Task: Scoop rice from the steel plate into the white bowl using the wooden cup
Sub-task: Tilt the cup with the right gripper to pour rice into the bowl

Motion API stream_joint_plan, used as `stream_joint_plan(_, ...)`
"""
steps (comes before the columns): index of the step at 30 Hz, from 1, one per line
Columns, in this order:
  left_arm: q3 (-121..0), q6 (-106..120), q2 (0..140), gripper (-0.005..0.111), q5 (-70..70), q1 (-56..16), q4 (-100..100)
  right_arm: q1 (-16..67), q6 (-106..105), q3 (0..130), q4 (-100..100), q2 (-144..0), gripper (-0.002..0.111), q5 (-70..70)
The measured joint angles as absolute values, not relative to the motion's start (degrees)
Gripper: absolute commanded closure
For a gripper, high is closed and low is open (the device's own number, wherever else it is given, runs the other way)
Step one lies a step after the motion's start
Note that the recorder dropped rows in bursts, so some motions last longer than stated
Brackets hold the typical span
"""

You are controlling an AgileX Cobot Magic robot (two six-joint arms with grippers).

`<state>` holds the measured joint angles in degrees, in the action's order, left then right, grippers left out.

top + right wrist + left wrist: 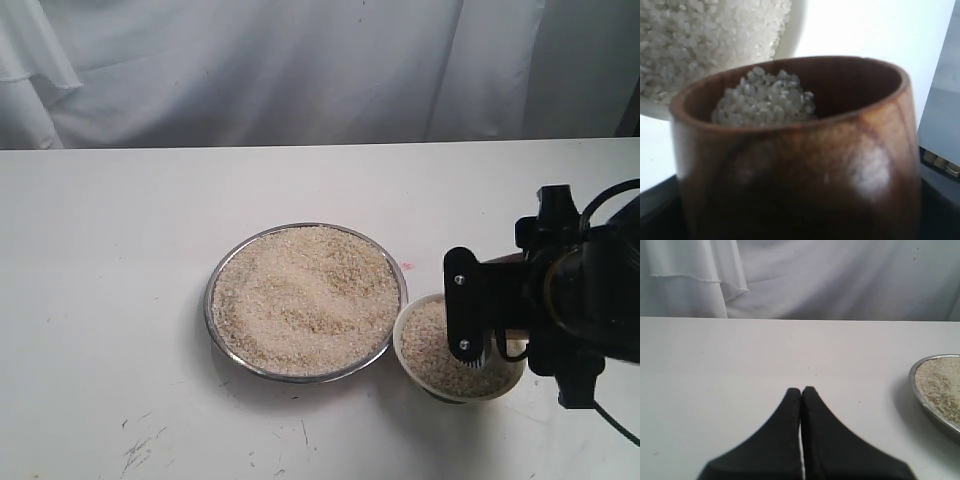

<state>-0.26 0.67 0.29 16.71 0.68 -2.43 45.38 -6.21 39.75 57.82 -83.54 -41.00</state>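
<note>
Wooden cup (800, 165) holds rice (762, 100): right wrist view only.

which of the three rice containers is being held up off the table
The wooden cup, partly filled and clamped in the right gripper's jaws at the white bowl. The bowl and the steel plate both sit on the table.

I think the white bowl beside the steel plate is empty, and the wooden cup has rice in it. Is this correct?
Not quite. The white bowl is not empty: it holds rice, as the exterior view shows. It does sit beside the steel plate, and the wooden cup has rice in it.
</note>
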Motion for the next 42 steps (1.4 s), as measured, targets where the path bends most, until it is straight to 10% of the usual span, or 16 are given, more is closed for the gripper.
stream_joint_plan(42,-0.3,0.7,0.3,0.107,16.7,0.7,-2.4,47.9,-9.7,39.8,70.4,-85.7,0.108,-43.6)
